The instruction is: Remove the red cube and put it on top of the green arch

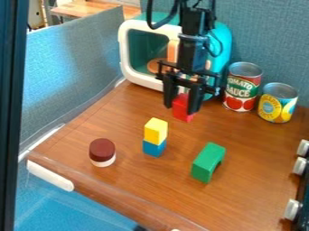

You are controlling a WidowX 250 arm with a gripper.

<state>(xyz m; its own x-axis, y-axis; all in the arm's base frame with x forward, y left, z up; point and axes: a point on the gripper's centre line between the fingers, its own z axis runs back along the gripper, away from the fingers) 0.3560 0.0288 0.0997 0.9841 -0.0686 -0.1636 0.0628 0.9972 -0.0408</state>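
Red cube (182, 109) is between the two fingertips of the gripper (180, 109), with the wooden table (129, 115) below, in front of the teal toy oven (129, 67). Progress: looks like the grasp or carry stage, roughly halfway at best. Cube not on the arch. Left to do: lift clear if still supported, carry across, set down, let go. Can't tell if its underside is off the wood.

Fingers: parted by about the cube's width, one each side, no gap seen against it, so I read them as pinching the red cube. How firmly, can't tell. They touch nothing else that I can make out.

Green arch (208, 161) is nearer the camera, well apart from the cube, top bare. Yellow block (156, 131) sits on blue block (154, 148), left of the arch in view; worth passing wide, could get knocked.
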